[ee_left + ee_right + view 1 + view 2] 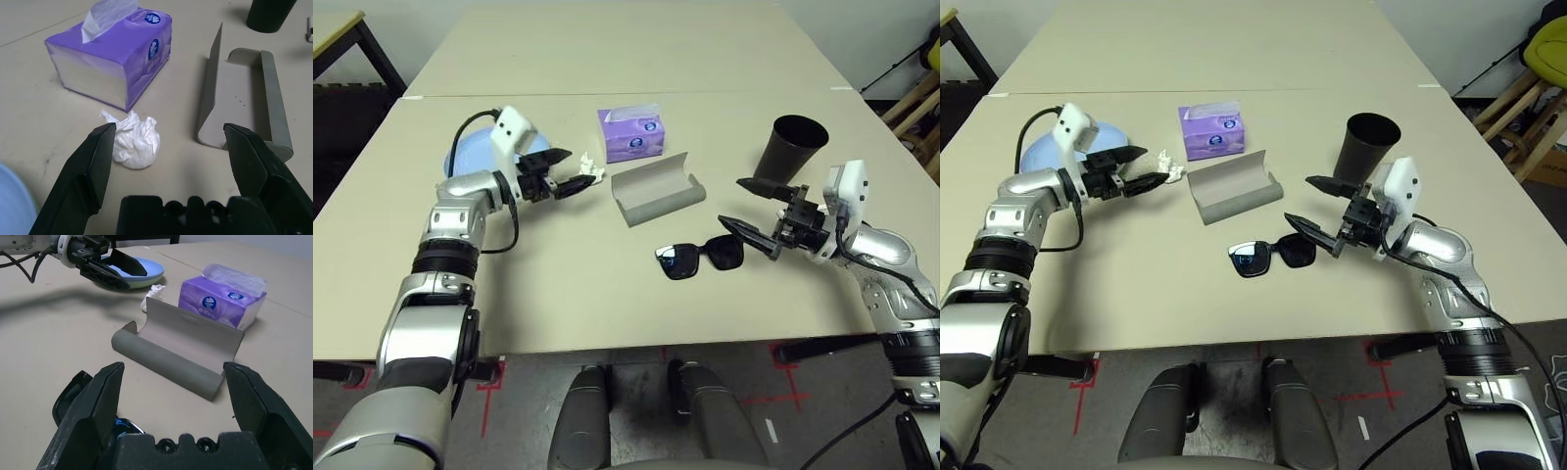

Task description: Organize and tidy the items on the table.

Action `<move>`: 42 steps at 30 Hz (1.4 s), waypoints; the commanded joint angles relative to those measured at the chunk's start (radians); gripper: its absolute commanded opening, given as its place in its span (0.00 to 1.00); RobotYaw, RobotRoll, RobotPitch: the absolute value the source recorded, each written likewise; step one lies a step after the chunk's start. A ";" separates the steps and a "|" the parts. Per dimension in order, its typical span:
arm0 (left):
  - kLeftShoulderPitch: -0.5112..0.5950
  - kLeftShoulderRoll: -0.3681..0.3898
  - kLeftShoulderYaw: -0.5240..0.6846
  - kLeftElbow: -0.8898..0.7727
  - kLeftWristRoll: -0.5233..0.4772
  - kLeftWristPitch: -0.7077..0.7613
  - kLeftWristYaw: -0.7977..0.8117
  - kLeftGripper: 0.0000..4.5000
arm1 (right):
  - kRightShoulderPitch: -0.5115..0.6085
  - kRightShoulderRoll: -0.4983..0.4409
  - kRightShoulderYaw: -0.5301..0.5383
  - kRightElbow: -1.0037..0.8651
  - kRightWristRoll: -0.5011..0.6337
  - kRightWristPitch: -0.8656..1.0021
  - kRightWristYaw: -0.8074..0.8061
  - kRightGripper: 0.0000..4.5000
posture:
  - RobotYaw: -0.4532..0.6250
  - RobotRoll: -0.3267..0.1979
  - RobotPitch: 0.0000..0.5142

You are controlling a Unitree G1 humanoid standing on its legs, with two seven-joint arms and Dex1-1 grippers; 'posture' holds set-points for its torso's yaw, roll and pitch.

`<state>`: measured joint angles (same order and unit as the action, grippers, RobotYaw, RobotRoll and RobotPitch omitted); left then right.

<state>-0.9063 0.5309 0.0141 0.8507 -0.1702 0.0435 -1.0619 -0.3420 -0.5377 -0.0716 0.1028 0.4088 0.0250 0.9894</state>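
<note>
My left gripper [579, 168] is open just beside the crumpled white tissue wad [134, 142], which lies on the table [558, 284] in front of one finger without touching it. Behind that arm sits a light blue plate [470, 152] stacked on a pale green one. The grey glasses case [656, 188] lies open at the middle. Black sunglasses [700, 258] lie nearer the front edge. My right gripper [731, 201] hovers open just right of the sunglasses, holding nothing. The black cup [793, 147] stands upright behind it.
A purple tissue box [631, 134] stands behind the case and the wad. A seam [705, 93] crosses the table at the back. Wooden furniture [915, 117] stands past the far right corner.
</note>
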 commanded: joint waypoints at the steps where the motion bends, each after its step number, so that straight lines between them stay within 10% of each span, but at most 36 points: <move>1: -0.029 -0.014 -0.018 0.055 0.029 -0.037 -0.014 0.99 | 0.014 0.004 -0.023 -0.028 0.021 0.038 -0.028 1.00 | 0.51 0.62 0.32; 42: -0.177 -0.087 -0.018 0.323 0.143 -0.017 0.199 0.99 | 0.055 0.034 -0.013 -0.106 0.020 0.039 -0.037 1.00 | 0.49 0.62 0.33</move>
<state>-1.0727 0.4505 -0.0011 1.1569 -0.0410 0.0173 -0.8635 -0.2958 -0.5040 -0.0907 0.0067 0.4276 0.0677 0.9480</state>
